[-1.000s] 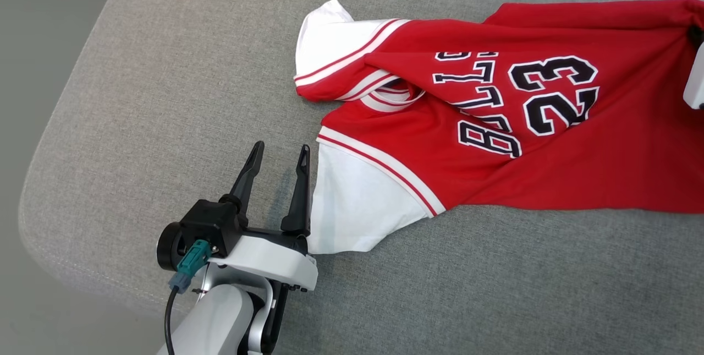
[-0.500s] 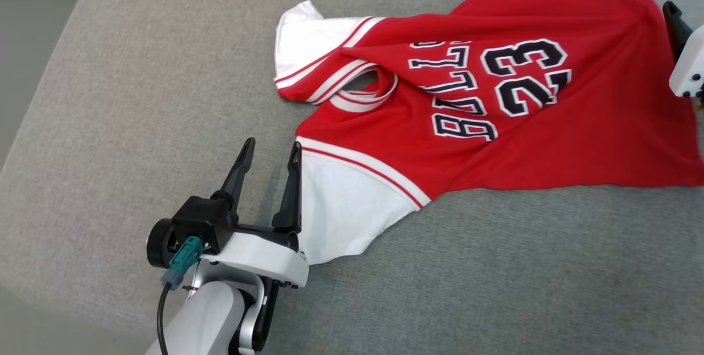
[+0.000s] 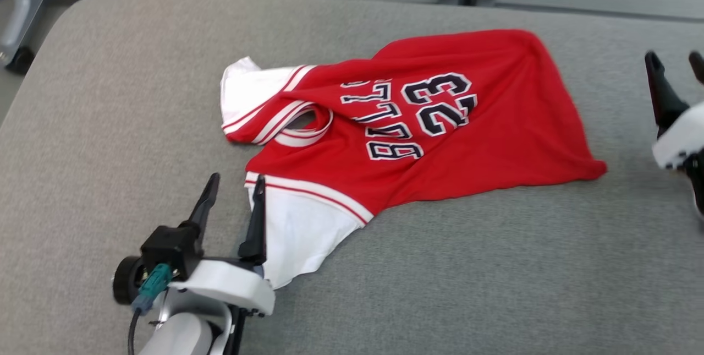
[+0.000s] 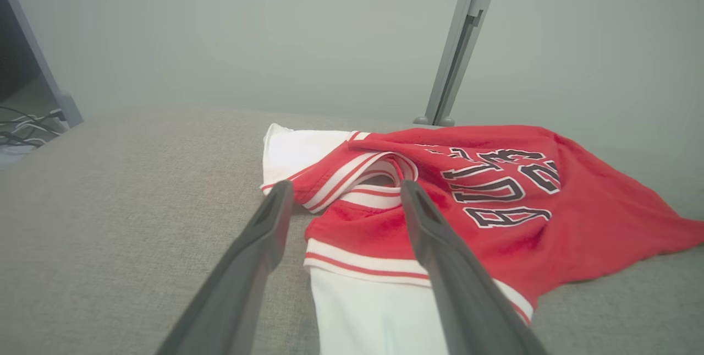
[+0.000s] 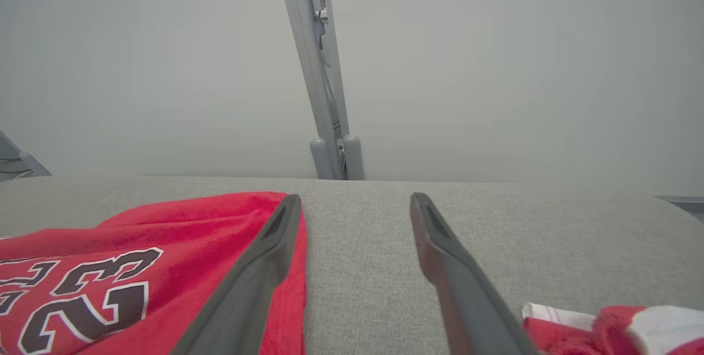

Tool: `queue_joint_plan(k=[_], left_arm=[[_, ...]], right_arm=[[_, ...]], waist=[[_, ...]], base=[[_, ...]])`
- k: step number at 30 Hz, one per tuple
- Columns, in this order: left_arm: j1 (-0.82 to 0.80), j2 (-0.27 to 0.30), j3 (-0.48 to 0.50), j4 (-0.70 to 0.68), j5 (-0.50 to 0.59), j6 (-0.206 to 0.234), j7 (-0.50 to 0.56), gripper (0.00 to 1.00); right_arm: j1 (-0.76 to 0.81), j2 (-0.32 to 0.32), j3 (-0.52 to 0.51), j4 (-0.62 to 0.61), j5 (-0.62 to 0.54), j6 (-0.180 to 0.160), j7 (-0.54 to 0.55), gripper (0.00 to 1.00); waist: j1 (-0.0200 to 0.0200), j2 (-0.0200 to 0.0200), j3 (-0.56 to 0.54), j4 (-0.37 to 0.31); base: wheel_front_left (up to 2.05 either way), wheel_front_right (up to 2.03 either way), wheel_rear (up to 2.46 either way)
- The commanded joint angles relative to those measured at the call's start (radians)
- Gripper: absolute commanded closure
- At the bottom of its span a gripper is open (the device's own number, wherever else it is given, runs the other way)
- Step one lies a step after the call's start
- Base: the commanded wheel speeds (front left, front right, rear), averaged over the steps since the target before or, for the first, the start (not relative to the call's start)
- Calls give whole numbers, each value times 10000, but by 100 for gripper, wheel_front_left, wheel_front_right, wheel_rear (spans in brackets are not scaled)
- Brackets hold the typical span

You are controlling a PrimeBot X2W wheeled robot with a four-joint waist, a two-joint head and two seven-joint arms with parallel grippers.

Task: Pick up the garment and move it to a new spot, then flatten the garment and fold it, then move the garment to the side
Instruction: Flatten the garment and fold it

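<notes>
The red shirt [image 3: 440, 140] lies in the middle of a big grey cushion [image 3: 110, 124]. It has white sleeves, red and white stripes at the neck, and a black 23 with some letters on it. It is not flat. The cloth is bunched up with folds running across it. One white sleeve points to the near left and the other pokes out at the far left. The bottom edge of the shirt points to the right.

The left gripper [image 3: 236, 178] is at the near left, right by the near sleeve. Its two dark fingers are spread apart and hold nothing. One finger sits at the edge of the white sleeve, and the other is over bare cushion. In the left wrist view the striped neck of the shirt shows just past the fingertips.

The right gripper [image 3: 674, 58] is at the far right. Its fingers are spread apart too, with only grey cushion between them. Some bare cushion lies between it and the shirt's bottom edge.

Near the right gripper, a small bit of red and white cloth [image 5: 605, 327] shows. I cannot tell what it belongs to.

Behind the cushion stands a grey post [image 4: 462, 41] against a pale wall [image 4: 220, 30]. A dark wheel [image 3: 19, 58] sits on the floor at the far left.
</notes>
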Motion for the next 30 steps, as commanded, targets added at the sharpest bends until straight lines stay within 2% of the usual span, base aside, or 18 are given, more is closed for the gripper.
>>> queue_joint_plan(k=[1,5,12,19,23,30], left_arm=[[233,192,115,-16,-30,70,17,0],[633,461,265,-29,-187,87,4,0],[1386,753,399,102,-423,10,-72,0],[2248,914,518,115,-669,-75,-182,0],[2565,1017,599,30,-705,15,-206,0],[2865,1175,753,-93,-756,151,-258,0]], right_arm=[[542,-107,-7,-332,102,-2,-315,0],[1763,-102,-251,-1119,63,-2,-909,0],[3451,480,-1068,-2406,-521,-2,-1365,0],[5558,1676,-2490,-4270,-1484,-2,-1254,0],[6634,2569,-3309,-5517,-2152,-2,-883,0],[7915,3540,-3892,-7605,-3358,-2,34,0]], waist=[[0,0,-476,-436],[0,0,-909,-671],[0,0,-1590,-870],[0,0,-2272,-925],[0,0,-2498,-933],[0,0,-2664,-1085]], base=[[0,0,0],[0,0,0],[0,0,0],[0,0,0],[0,0,0],[0,0,0]])
